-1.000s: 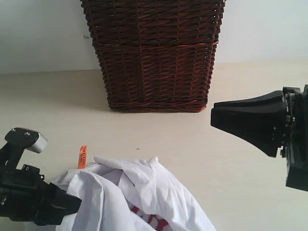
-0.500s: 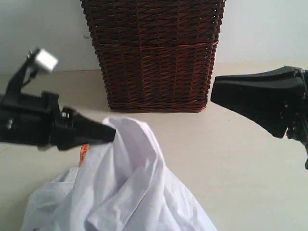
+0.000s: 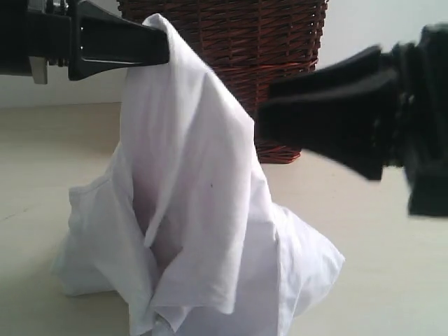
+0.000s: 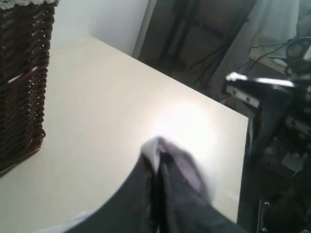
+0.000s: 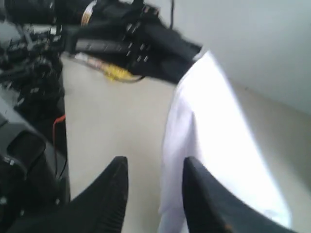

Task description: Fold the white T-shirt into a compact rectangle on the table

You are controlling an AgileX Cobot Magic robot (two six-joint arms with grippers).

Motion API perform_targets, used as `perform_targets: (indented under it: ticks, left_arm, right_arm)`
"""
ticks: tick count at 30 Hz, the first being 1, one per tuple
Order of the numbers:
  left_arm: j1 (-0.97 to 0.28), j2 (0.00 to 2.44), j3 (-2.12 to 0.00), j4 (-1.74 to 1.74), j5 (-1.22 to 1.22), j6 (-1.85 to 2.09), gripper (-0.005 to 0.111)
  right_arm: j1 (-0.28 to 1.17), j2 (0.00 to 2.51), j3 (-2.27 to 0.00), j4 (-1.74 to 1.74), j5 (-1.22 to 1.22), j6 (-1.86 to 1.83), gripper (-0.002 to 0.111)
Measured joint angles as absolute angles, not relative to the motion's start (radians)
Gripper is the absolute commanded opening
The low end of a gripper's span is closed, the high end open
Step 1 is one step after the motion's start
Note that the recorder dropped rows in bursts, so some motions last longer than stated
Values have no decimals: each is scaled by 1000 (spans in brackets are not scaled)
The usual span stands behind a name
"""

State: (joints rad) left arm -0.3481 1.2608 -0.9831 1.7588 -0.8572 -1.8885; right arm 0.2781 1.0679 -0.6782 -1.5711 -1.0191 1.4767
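The white T-shirt (image 3: pixel 203 196) hangs in a tall peak, with its lower folds bunched on the table (image 3: pixel 56 140). My left gripper (image 3: pixel 166 47) is high at the top left, shut on the shirt's uppermost fold. In the left wrist view the jaws (image 4: pixel 156 155) are pressed together on a pinch of white cloth (image 4: pixel 163 145). My right gripper (image 3: pixel 260 127) reaches in from the right, level with the shirt's upper right edge. Its fingers (image 5: pixel 155 165) stand apart and hold nothing. The hanging shirt (image 5: pixel 218 126) drops just beyond them. The letters and neck tag are hidden.
A dark brown wicker basket (image 3: pixel 231 35) stands at the back of the table behind the lifted shirt and also shows in the left wrist view (image 4: pixel 22 73). The table's far edge (image 4: pixel 194 92) drops off to stands and cables.
My left gripper closed on the shirt and carried it up from the table to the top of the exterior view. My right gripper moved left toward the shirt and its fingers spread.
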Motion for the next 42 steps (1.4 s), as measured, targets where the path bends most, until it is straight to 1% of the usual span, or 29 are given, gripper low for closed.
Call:
perform_targets:
  ticks: [3, 6, 9, 13, 17, 22, 26, 31, 36, 42]
  left_arm:
    - [-348, 1267, -983, 1761, -832, -1870, 0]
    - [-348, 1272, -983, 1761, -811, -1848, 0]
    - [-348, 1272, -961, 1758, -789, -1817, 0]
    - [-348, 1272, -911, 1758, -704, -1791, 0]
    - [-348, 1273, -898, 1758, -663, -1781, 0]
    - [-348, 1273, -895, 1758, -659, -1770, 0]
    - [-348, 1273, -895, 1758, -655, -1768, 0]
    - [-348, 1273, -895, 1758, -645, -1762, 0]
    - [-348, 1273, -895, 1758, -638, -1747, 0]
    - [-348, 1273, -895, 1758, -634, -1743, 0]
  right_arm:
    - [450, 1068, -678, -1699, -873, 1575, 39]
    - [575, 1070, -678, -1739, -701, 1668, 39]
    - [655, 1081, -669, -1743, -574, 1693, 39]
    - [738, 1139, -636, -1743, -484, 1699, 39]
    - [808, 1274, -580, -1745, -366, 1697, 39]
    - [823, 1417, -568, -1747, -231, 1693, 39]
    - [824, 1465, -568, -1747, -183, 1717, 39]
    - [824, 1464, -566, -1747, -135, 1748, 39]
    - [824, 1374, -566, -1747, -22, 1752, 39]
    - [824, 1323, -496, -1726, 128, 1753, 51]
